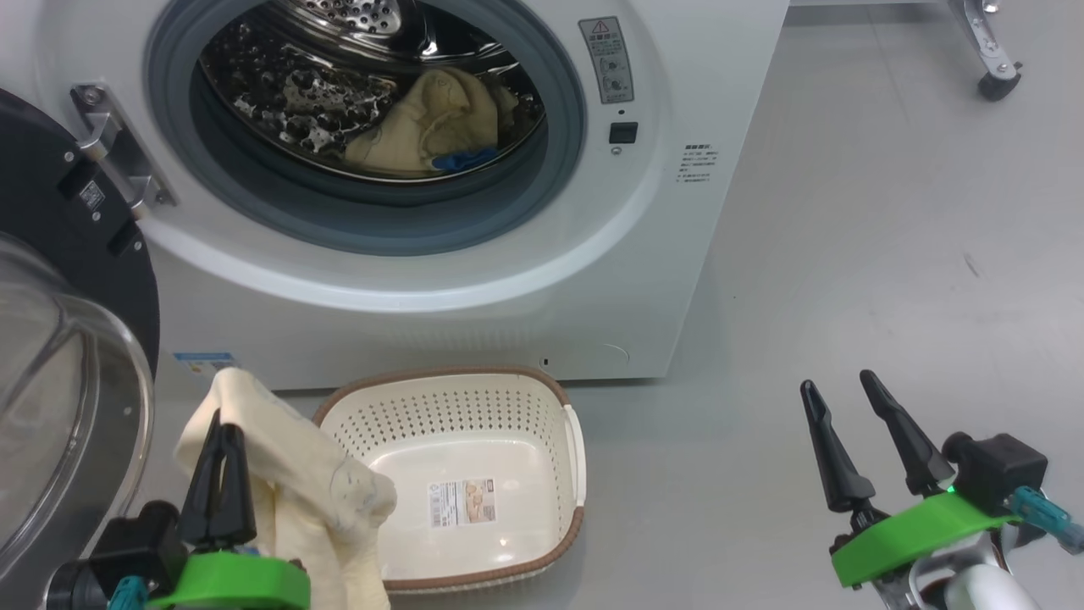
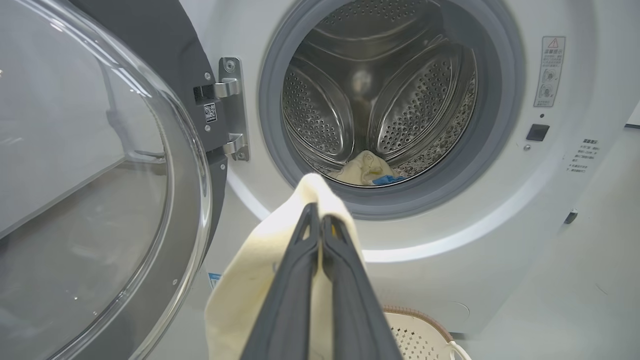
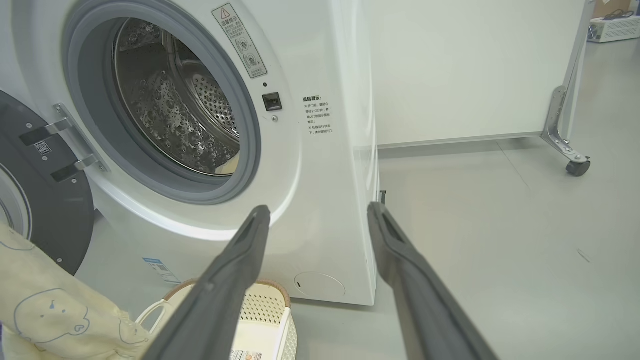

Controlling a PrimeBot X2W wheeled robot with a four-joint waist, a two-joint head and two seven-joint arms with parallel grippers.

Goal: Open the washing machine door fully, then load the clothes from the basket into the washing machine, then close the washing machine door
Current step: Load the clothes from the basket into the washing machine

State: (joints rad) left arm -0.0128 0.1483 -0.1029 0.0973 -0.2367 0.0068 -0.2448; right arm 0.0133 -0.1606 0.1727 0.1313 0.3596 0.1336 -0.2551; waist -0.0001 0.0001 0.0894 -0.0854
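Ahead of both sets of your fingertips stands the washing machine (image 1: 474,322), a smooth white box with a round mouth ringed by a grey rubber gasket (image 1: 356,229). Behind the gasket is a perforated, shiny steel drum (image 1: 296,102).

The door (image 1: 76,254) is swung wide open to the left of your left jaws. It has a flat black rim, a metal hinge and a bulging clear glass bowl close beside that gripper.

The basket (image 1: 449,381) sits on the grey floor between your two grippers, just right of the left one and well apart from the right one. It is a rounded rectangle of cream plastic with rows of small holes in its walls, a brown woven-look rim and a printed label on its bare bottom.

Your left gripper (image 1: 222,424) has its two dark tapered fingers pressed together on a pale yellow garment (image 1: 288,474). The cloth is soft and crumpled, printed with faint bear outlines, and it hangs down past the fingers in front of the basket's left corner.

A second garment (image 1: 432,127) of the same yellow, with a small blue patch, lies bunched at the bottom of the drum, far ahead of the left fingertips.

Your right gripper (image 1: 838,381) has its fingers spread wide, holding nothing, above bare floor.
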